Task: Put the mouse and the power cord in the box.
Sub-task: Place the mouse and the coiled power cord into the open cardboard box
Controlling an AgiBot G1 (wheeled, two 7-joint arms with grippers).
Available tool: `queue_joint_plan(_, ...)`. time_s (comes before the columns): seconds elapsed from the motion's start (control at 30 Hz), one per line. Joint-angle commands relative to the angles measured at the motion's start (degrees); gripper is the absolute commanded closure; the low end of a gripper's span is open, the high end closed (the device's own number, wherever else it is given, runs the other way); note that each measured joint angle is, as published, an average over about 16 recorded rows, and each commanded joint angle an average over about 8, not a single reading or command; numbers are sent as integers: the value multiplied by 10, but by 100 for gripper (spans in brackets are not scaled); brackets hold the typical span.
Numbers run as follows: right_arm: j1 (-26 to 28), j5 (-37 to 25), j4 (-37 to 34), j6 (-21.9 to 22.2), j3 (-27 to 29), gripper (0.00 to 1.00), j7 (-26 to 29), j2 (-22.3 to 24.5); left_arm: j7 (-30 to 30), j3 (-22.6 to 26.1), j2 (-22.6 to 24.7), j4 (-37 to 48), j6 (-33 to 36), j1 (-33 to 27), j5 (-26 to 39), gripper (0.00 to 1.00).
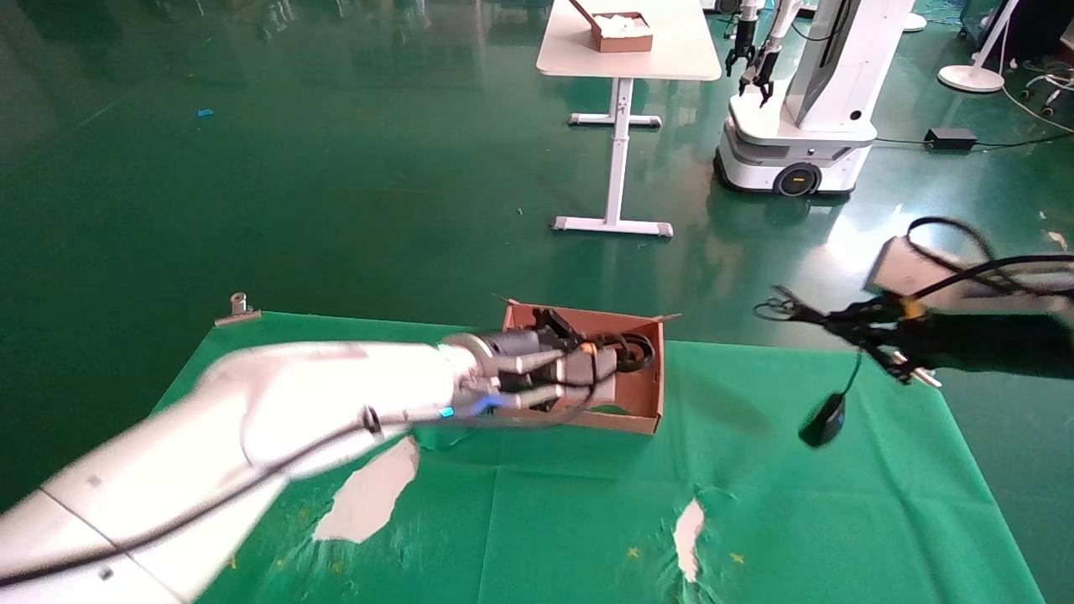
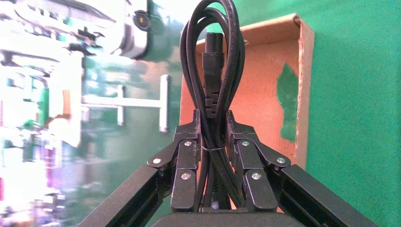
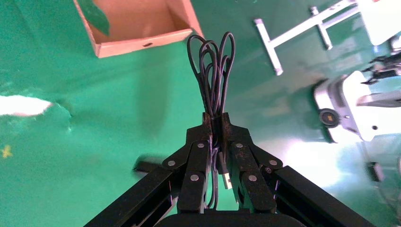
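The green cloth (image 1: pixel 587 512) fills the lower half of the head view, torn in 2 places near the bottom centre. The box (image 1: pixel 643 394) sits at the middle of that frame on the cloth's far edge, its long axis running left to right, open side up.

The left gripper (image 2: pixel 213 124) reaches in from the lower left of the head view and hangs over the box, pressed together on the power cord (image 2: pixel 211 71). In the left wrist view the cord is a folded bundle, its loops and moulded plug pointing straight out past the fingertips, long axis in line with the gripper and the box floor behind it.

The right gripper (image 3: pixel 216 124) is at the right edge of the head view, well apart from the box, pinching the mouse's thin coiled cable (image 3: pixel 213 71), with the silver USB plug (image 3: pixel 226 178) tucked between the fingers. The mouse (image 1: pixel 824 422) dangles below on its cable, over the cloth at right of centre, hanging roughly vertical.

To do this step well, the left arm should probably lower the bundle until it nears the box floor before spreading the fingers, keeping the loops inside the walls. The right arm then likely needs to carry the mouse across slowly, since a swinging mouse could catch the ragged rim.
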Motion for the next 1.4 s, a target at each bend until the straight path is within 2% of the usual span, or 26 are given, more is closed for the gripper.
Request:
queue_joint_plan(0.03, 2, -2, 25, -7, 3, 100, 15, 17, 19, 43, 1, 2, -47, 7, -5, 51)
queue_joint_plan(0.17, -5, -4, 59, -10, 5, 100, 36, 28, 10, 96, 1, 12, -85, -1, -28, 1)
queue_joint_plan(0.2, -7, -4, 65, -10, 5, 100, 39, 28, 7, 107, 1, 14, -91, -4, -35, 0)
queue_joint_plan(0.43, -2, 4, 81, -4, 10, 100, 44, 20, -11, 169, 1, 23, -119, -22, -73, 0)
queue_joint_plan(0.7, 8, 16, 83, -9, 14, 100, 38, 18, -24, 218, 0, 28, -141, -36, -104, 0)
queue_joint_plan(0.87, 16, 14, 81, -7, 13, 100, 35, 8, -38, 231, -1, 46, -161, -45, -124, 0)
queue_joint_plan(1.07, 31, 9, 80, -11, 6, 100, 20, -11, -67, 226, -14, 103, -189, -58, -151, 0)
queue_joint_plan(1.23, 44, 9, 67, -11, -2, 100, 0, -39, -83, 217, -65, 119, -186, -57, -170, 0)
queue_joint_plan(1.4, 52, 5, 24, 5, -15, 100, -25, -95, -106, 213, -150, 66, -155, -45, -186, 0)
